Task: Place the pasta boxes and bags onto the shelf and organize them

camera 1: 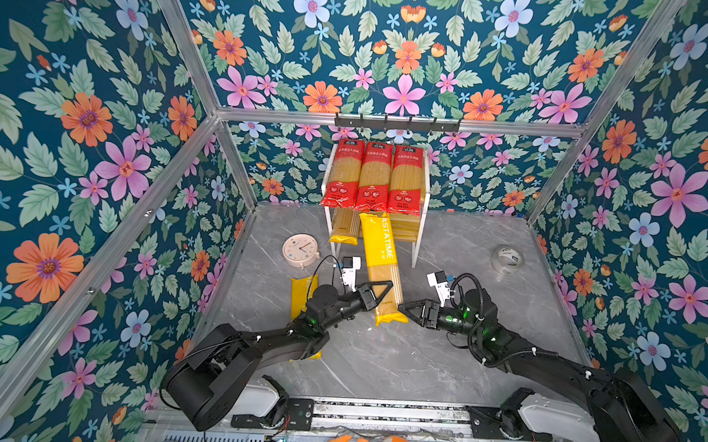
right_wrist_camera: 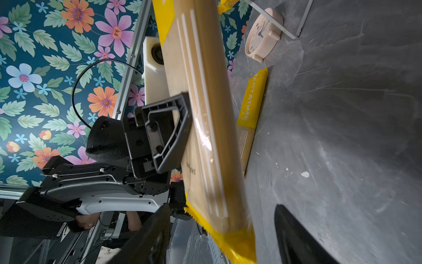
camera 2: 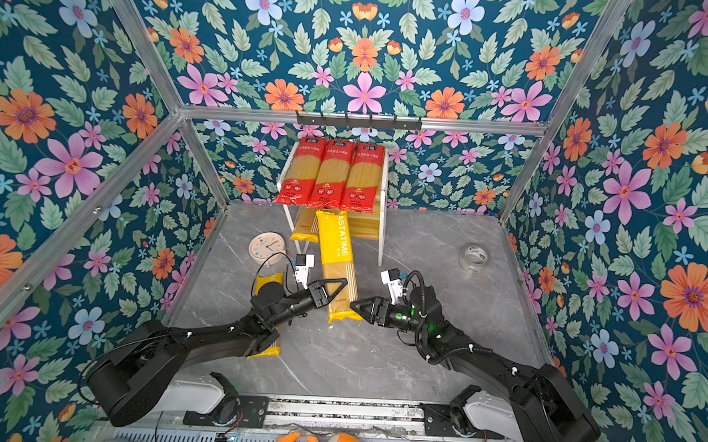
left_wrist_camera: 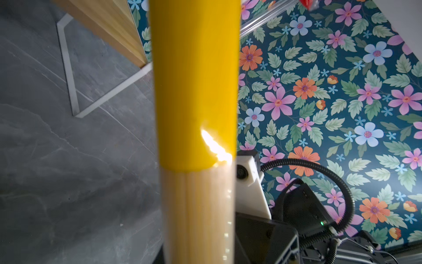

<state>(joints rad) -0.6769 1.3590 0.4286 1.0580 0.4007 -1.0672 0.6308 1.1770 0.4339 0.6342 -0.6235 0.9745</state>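
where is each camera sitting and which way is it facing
Top views: high at the front, looking down and back at the shelf; left arm and right arm show.
Left wrist: looks along the held yellow packet toward the shelf; the right arm shows.
Right wrist: looks across at the left gripper clamping that packet; its own open fingers show.
Shared: all show the held yellow packet.
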